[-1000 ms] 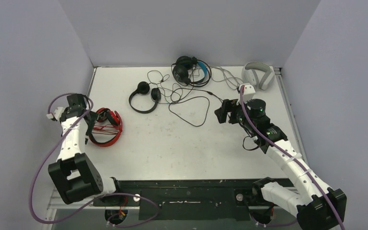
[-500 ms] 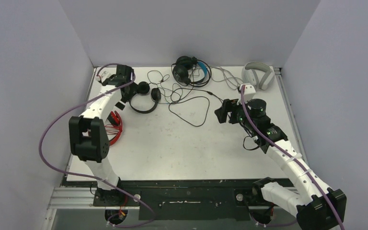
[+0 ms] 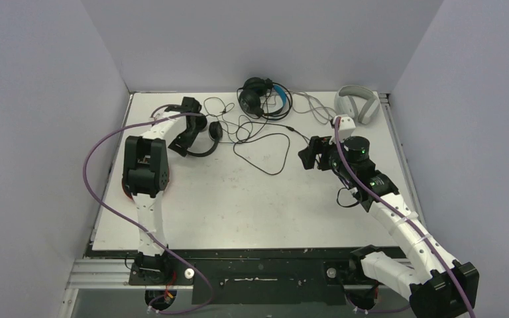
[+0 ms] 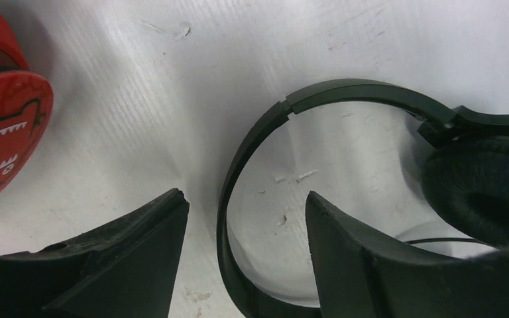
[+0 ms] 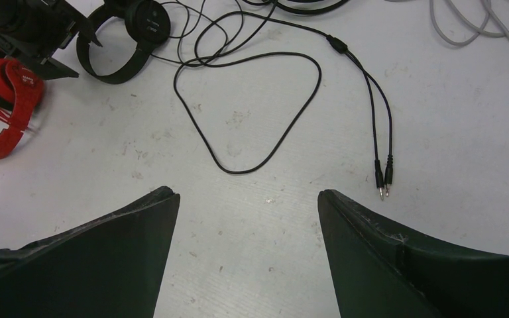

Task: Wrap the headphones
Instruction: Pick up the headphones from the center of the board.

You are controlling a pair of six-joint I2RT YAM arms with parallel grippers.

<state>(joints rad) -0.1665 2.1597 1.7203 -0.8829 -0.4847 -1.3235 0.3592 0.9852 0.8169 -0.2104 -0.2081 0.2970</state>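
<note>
cable tangle (image 3: 242, 127) across far table (image 3: 238, 199)

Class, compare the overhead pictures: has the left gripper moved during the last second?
Yes. The left gripper swung from the table's left edge toward the rear, reaching the black headset's band.

A white table (image 3: 238, 199) (scuffed, speckled with small dark marks) lies under the left gripper (image 4: 246, 199) and the right gripper (image 5: 245, 193); pale lavender walls (image 3: 258, 40) rise beyond both.
</note>
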